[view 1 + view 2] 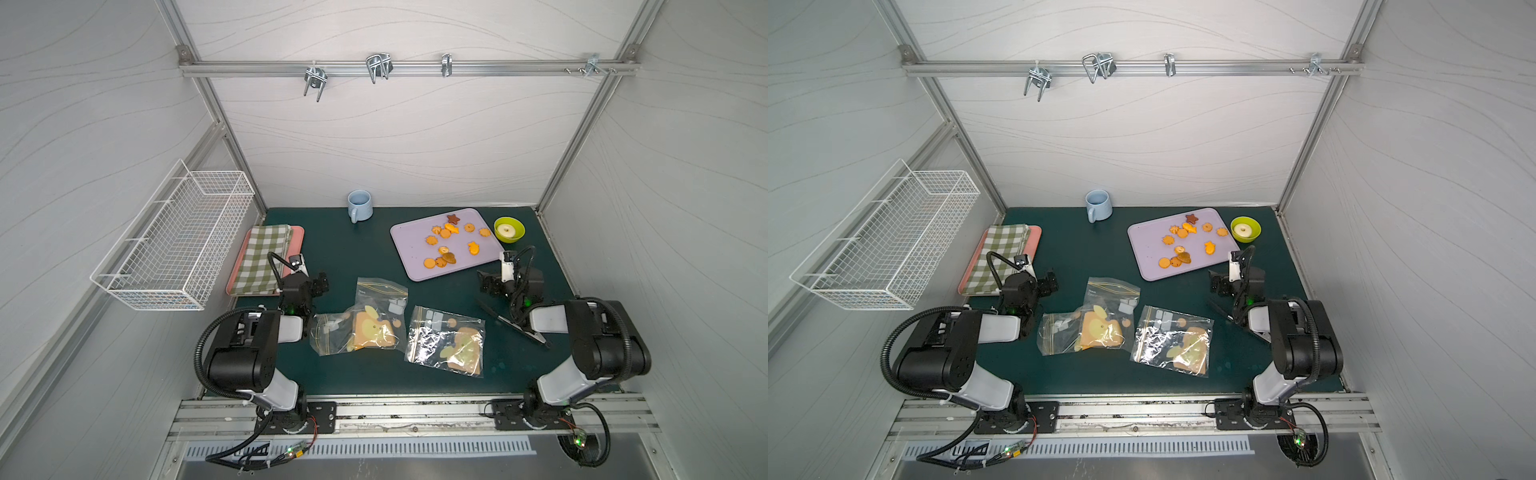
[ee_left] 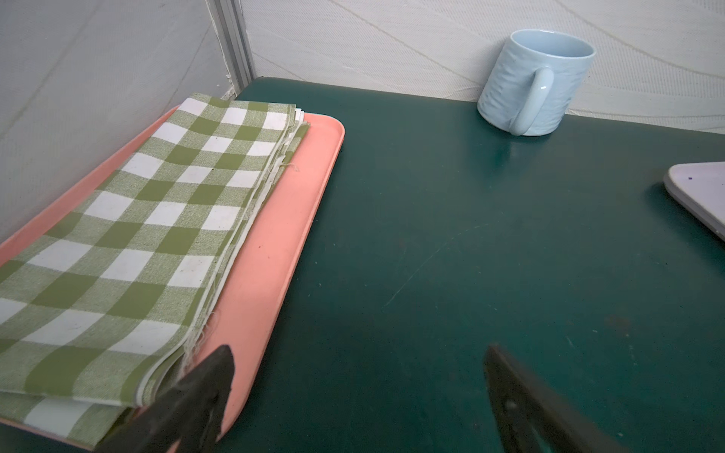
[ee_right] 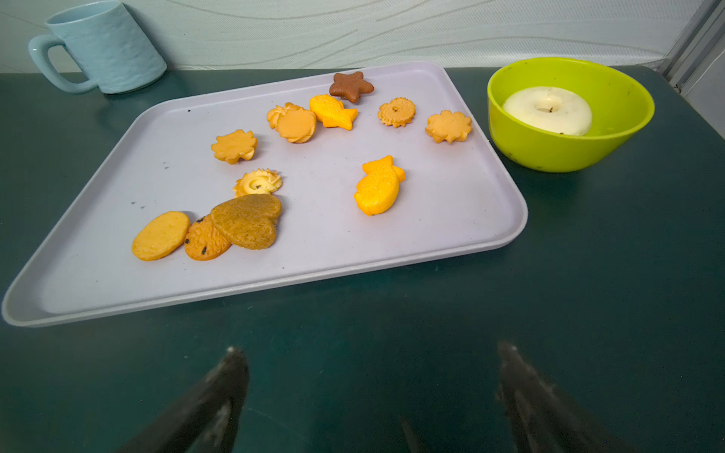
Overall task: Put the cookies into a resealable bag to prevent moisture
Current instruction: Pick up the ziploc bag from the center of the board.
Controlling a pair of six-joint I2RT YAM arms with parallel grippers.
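Observation:
Several small orange-golden cookies [image 1: 473, 248] [image 1: 1209, 247] [image 3: 378, 186], with one dark brown star [image 3: 350, 86], lie on a lavender tray [image 1: 411, 249] [image 3: 431, 219] at the back right. Clear resealable bags [image 1: 432, 332] [image 1: 1167, 336] lie flat on the green mat at front centre, two of them overlapping [image 1: 332, 332]. My left gripper [image 1: 320, 286] [image 2: 359, 349] is open over the bare mat beside the pink tray. Just in front of the lavender tray hovers my right gripper [image 1: 484, 282] [image 3: 370, 348], also open. Neither touches anything.
A pale blue mug [image 1: 360, 204] [image 2: 537, 78] stands at the back. A green bowl [image 1: 509, 229] [image 3: 569, 113] with a cream ring sits right of the lavender tray. A checked cloth [image 2: 137, 235] lies on a pink tray [image 1: 297, 237]. A wire basket [image 1: 174, 237] hangs left.

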